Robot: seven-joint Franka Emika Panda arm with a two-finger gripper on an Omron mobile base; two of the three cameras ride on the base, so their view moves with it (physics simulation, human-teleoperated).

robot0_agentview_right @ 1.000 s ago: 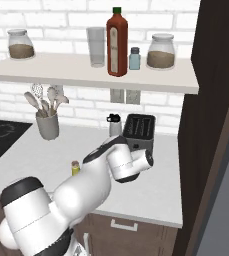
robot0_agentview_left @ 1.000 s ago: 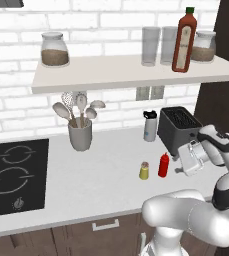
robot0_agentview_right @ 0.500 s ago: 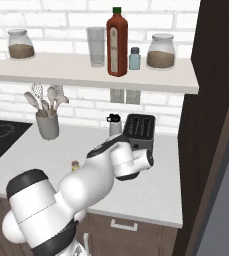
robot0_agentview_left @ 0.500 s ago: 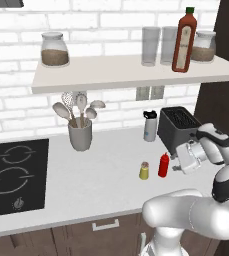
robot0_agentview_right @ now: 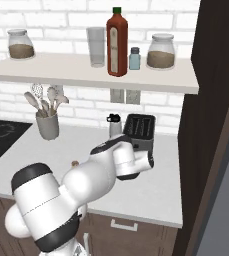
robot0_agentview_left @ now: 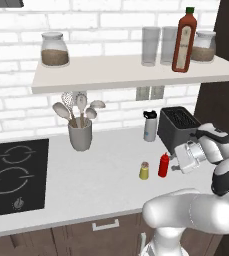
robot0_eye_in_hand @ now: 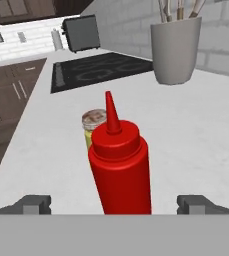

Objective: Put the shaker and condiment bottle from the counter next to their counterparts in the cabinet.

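The condiment bottle (robot0_agentview_left: 163,165), small and bright red with a pointed nozzle, stands on the counter (robot0_agentview_left: 106,170) just right of the shaker (robot0_agentview_left: 144,171), a tiny yellow-olive cylinder with a tan cap. My gripper (robot0_agentview_left: 176,162) is level with the bottle on its right side, and it is open. In the hand view the condiment bottle (robot0_eye_in_hand: 120,165) stands close between my spread fingertips (robot0_eye_in_hand: 33,204), untouched, with the shaker (robot0_eye_in_hand: 93,125) right behind it. On the cabinet (robot0_agentview_left: 136,75) stand a tall dark-red sauce bottle (robot0_agentview_left: 183,40) and a lidded jar (robot0_agentview_left: 54,50) of brown contents.
A black toaster (robot0_agentview_left: 178,127) and a white-and-black flask (robot0_agentview_left: 149,125) stand just behind the bottle. A grey utensil holder (robot0_agentview_left: 80,132) is further left, and the black cooktop (robot0_agentview_left: 13,170) is at the far left. Two glasses (robot0_agentview_left: 151,46) and another jar (robot0_agentview_left: 204,47) share the shelf.
My hand has crept a little left toward the red bottle. The jaws have stayed open, and the bottle and shaker have not moved.
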